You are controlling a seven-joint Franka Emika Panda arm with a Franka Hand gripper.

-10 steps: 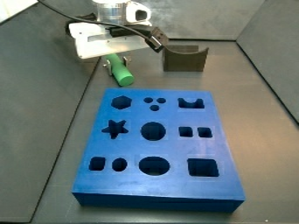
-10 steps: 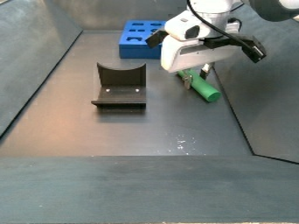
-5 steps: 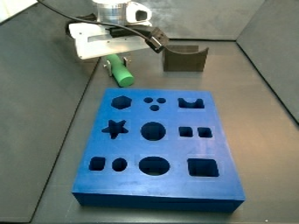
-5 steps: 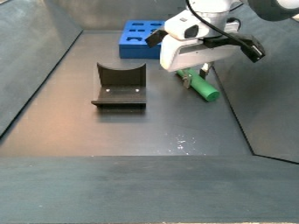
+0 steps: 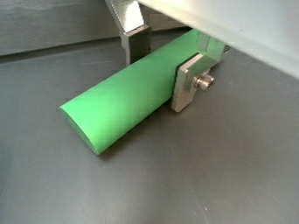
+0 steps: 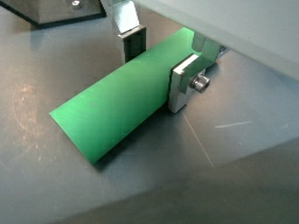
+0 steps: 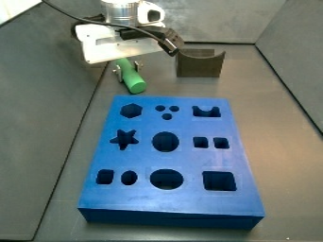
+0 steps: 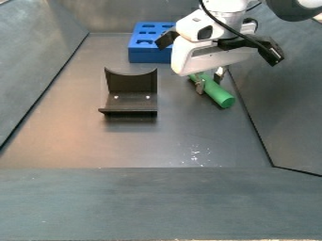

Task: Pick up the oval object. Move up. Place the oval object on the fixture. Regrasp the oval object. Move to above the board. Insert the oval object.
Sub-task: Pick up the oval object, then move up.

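The oval object, a bright-green peg (image 7: pixel 127 77), lies on the dark floor between the board and the back wall, also seen in a side view (image 8: pixel 217 93). My gripper (image 7: pixel 124 64) is down over it (image 8: pixel 208 80). In both wrist views the two silver fingers stand on either side of the peg (image 5: pixel 117 109) (image 6: pixel 111 114), pressed against it, with the gripper (image 5: pixel 160 70) (image 6: pixel 158 68) shut on it. The peg still rests on the floor. The fixture (image 7: pixel 198 63) stands apart, empty, also in a side view (image 8: pixel 128 92). The blue board (image 7: pixel 190 161) lies nearby.
Grey walls enclose the floor on all sides. The board's far end shows in a side view (image 8: pixel 141 47) behind the gripper. A corner of the fixture (image 6: pixel 52 7) shows in a wrist view.
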